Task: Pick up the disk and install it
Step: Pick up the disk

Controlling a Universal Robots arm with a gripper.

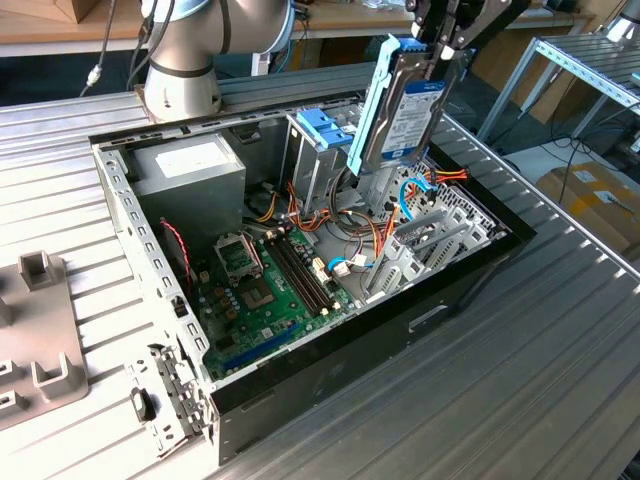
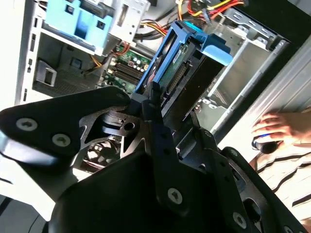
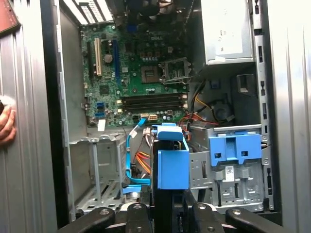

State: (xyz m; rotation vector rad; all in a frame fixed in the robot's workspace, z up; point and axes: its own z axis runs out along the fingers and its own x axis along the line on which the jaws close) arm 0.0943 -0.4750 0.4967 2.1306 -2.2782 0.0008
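Ribbed bench (image 1: 560, 330); blue-railed, white-labelled disk (image 1: 410, 115)

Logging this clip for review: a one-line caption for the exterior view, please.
Gripper holds the disk nearly upright above the open computer case.

Silver-grey arm (image 1: 185, 45), all-black gripper (image 1: 445, 48)
Arm at 11 o'clock in the exterior view is chunky, rounded silver-grey tubing with a pale blue cap (image 1: 292, 18) on one joint; gripper at 1 o'clock is matte black. In the second wrist view it's flat black linkage plates (image 2: 63, 126) pinned with round silver screws (image 2: 26, 124), pretty skeletal looking tbh.
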